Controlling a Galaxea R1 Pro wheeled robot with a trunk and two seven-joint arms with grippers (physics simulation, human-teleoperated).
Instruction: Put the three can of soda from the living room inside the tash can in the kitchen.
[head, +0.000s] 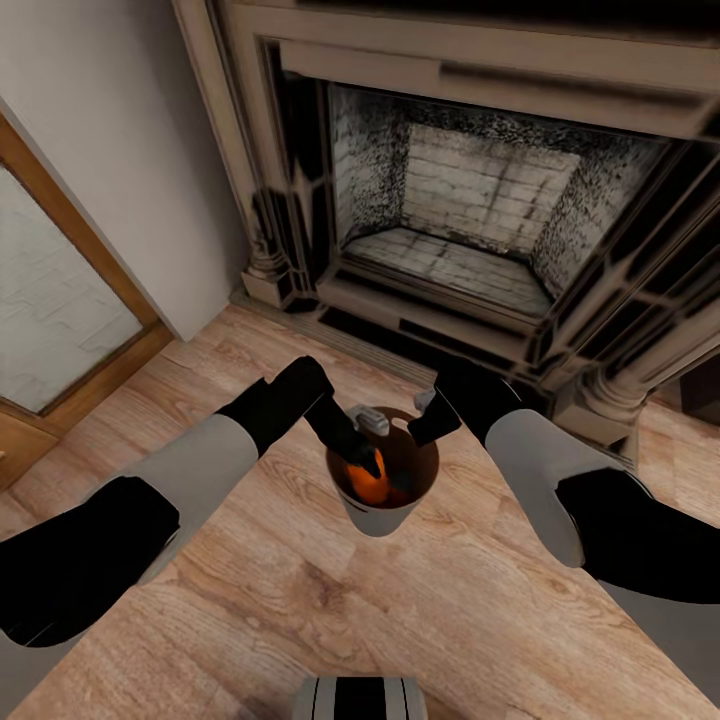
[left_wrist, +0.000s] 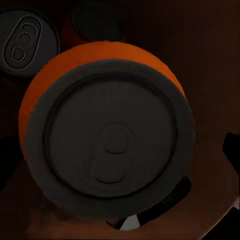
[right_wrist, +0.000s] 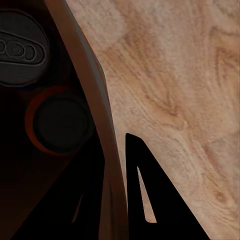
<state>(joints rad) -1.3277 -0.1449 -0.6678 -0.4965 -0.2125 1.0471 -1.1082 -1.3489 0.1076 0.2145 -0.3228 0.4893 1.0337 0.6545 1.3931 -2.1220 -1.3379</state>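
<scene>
An orange soda can (left_wrist: 107, 132) fills our left wrist view, inside the bucket (head: 380, 515). Our left gripper (head: 362, 455) reaches in, grip unclear; our right gripper (head: 425, 415) pinches the rim, carrying it past the fireplace (head: 470, 220).

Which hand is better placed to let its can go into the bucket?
Left. The left hand reaches inside the bucket, right over an orange can. The right hand sits at the rim instead.

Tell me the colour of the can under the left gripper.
Orange can, dark top; clearest in the left wrist view.
</scene>
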